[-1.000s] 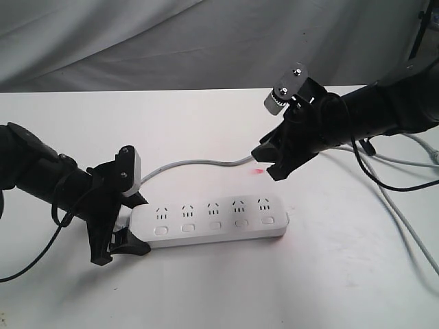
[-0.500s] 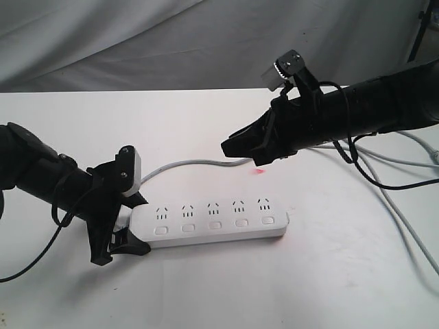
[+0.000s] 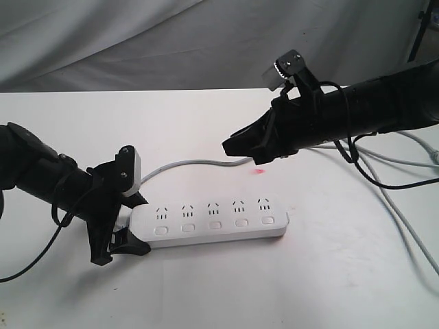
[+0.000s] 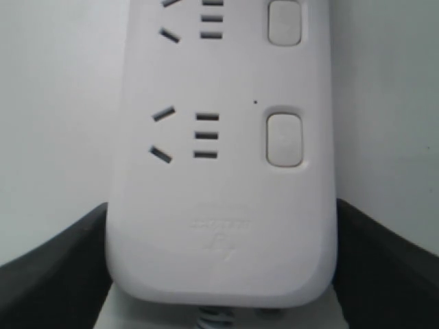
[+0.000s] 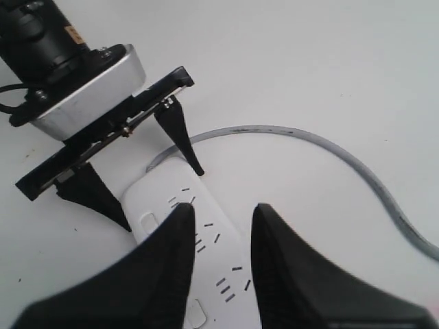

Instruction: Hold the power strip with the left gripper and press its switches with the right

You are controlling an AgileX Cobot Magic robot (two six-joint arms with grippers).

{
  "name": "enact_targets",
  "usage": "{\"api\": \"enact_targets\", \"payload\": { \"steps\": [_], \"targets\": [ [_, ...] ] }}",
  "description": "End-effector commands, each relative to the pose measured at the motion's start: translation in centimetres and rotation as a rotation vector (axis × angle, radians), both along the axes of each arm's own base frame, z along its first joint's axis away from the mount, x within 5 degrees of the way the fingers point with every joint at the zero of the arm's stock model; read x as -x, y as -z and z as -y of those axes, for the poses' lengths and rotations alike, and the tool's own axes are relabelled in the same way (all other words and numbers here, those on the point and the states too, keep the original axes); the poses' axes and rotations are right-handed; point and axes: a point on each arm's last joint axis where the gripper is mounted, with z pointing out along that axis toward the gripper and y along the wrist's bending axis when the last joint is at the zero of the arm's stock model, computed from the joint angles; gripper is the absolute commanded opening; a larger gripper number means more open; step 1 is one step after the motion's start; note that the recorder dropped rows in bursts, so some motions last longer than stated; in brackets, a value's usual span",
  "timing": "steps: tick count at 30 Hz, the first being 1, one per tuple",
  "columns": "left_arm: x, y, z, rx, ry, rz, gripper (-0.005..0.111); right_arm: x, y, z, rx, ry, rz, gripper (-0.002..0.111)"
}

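Power strip [image 3: 209, 223] lies flat on white table [image 3: 329, 281], near the front, sockets up, its left end in the left gripper [image 3: 130, 225], which is clamped on it, one black finger along each long side. Five switches [image 3: 215, 225] run in a row below the sockets, none touched. Right gripper [image 3: 230, 146] hovers above the table behind the strip, well apart from it, tips pointing left; the exterior view doesn't show the jaw gap, but the right wrist view does: its fingers [image 5: 171, 267] are slightly apart with nothing between. Grey cord [image 3: 192, 163] leaves the held end and curves back, then is hidden behind the right gripper. Small red spot [image 3: 258, 171] on the table below that gripper, unclear what it is. Left wrist view shows only the held end: two sockets, two switches, the upper one cut off by the frame, both fingers cropped at the corners, faint embossed marking unreadable. Right wrist view: own fingers blurred, covering part of the strip, whose far end is out of frame.
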Motion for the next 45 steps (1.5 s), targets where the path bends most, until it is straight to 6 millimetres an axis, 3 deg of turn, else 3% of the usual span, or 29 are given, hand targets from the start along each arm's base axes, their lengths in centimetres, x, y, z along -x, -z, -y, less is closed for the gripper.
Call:
{"api": "enact_targets", "payload": {
  "steps": [1, 4, 12, 17, 26, 35, 41, 45],
  "targets": [
    [-0.1, 0.1, 0.1, -0.025, 0.014, 0.026, 0.0, -0.5, -0.7, 0.7, 0.01, 0.103, 0.0, 0.027],
    [-0.1, 0.1, 0.1, -0.025, 0.014, 0.026, 0.0, -0.2, -2.0, 0.9, 0.02, 0.125, 0.039, 0.027],
    [-0.1, 0.1, 0.1, -0.025, 0.014, 0.026, 0.0, 1.4, -8.0, 1.8, 0.081, 0.231, 0.232, 0.027],
    [-0.1, 0.1, 0.1, -0.025, 0.014, 0.026, 0.0, 4.3, -12.6, 2.0, 0.166, 0.207, 0.391, 0.027],
    [-0.1, 0.1, 0.1, -0.025, 0.014, 0.026, 0.0, 9.5, -18.4, 2.6, 0.258, 0.252, 0.56, 0.027],
    [-0.1, 0.1, 0.1, -0.025, 0.014, 0.026, 0.0, 14.4, -20.0, 3.7, 0.239, 0.433, 0.659, 0.027],
    [-0.1, 0.1, 0.1, -0.025, 0.014, 0.026, 0.0, 17.8, -19.4, 4.8, 0.221, 0.593, 0.725, 0.027],
    [-0.1, 0.1, 0.1, -0.025, 0.014, 0.026, 0.0, 20.2, -18.3, 5.2, 0.286, 0.591, 0.759, 0.027]
  ]
}}
